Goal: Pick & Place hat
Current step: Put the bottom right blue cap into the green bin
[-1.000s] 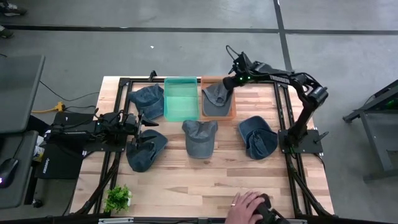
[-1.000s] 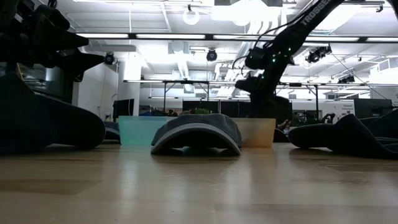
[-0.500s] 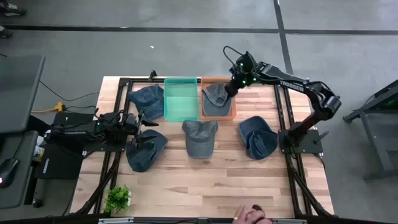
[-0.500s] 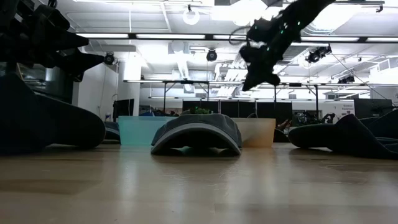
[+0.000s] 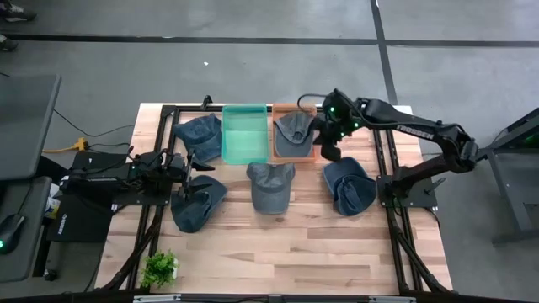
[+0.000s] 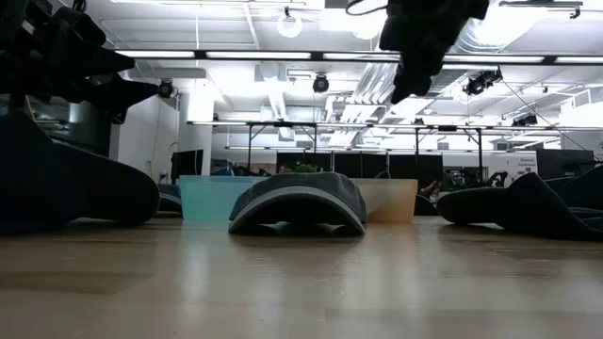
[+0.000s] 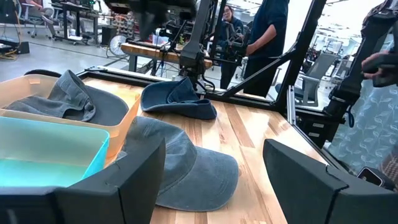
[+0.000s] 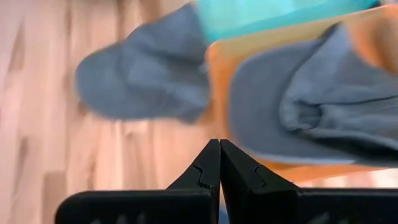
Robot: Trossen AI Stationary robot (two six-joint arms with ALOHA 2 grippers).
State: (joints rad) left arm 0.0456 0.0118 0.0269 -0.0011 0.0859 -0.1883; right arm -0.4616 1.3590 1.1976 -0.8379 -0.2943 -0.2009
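Right pincer (image 5: pixel 327 150) pressed together, empty, raised above worktop (image 5: pixel 253 244) beside orange bin (image 5: pixel 315 156); one hat (image 5: pixel 292 133) lay in orange bin; teal bin (image 5: pixel 245 135) adjacent; left pincer (image 5: pixel 187 166) spread, high over hat at left (image 5: pixel 195 204); further hats on worktop.

This is a big robot lab. Far past the left gripper (image 7: pixel 205 186), people (image 7: pixel 264 37) stand by work tables and metal frames. Long ceiling lights (image 6: pixel 245 56) and pipes run over rows of desks. The floor (image 5: pixel 253 71) is gray concrete.
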